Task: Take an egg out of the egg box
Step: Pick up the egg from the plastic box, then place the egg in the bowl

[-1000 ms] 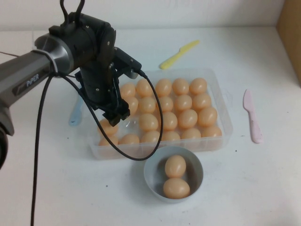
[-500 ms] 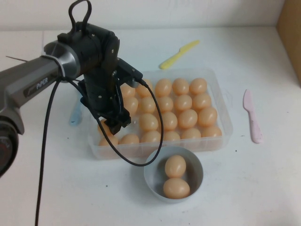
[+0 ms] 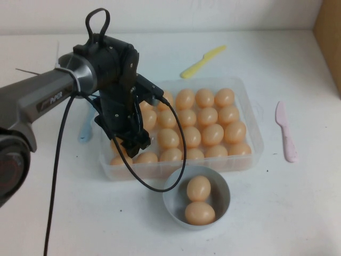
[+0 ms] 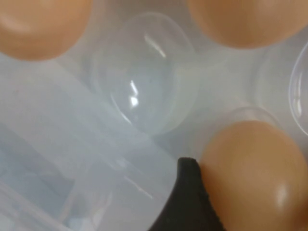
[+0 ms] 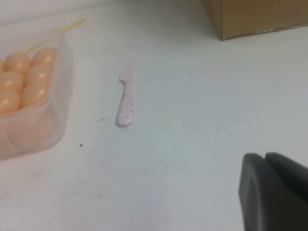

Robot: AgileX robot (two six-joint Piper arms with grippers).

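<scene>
Left claw (image 3: 129, 144) down inside the egg box (image 3: 254, 152) near its left end, one fingertip (image 4: 185, 202) against the egg (image 4: 255, 173); spread or pinching, cannot tell. Egg's long axis unreadable, empty dimple (image 4: 144, 72) just beside. Right claw (image 5: 274, 192) pressed together above bare table (image 5: 192, 120), well clear of box.

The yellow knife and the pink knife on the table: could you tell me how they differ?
The yellow knife lies behind the egg box, slanted; the pink knife lies to its right, nearly straight front to back. The yellow one is bright, the pink one pale. Both lie flat on the table, untouched: the left gripper is down among the eggs at the box's left end, and the right gripper is off to the right.
</scene>
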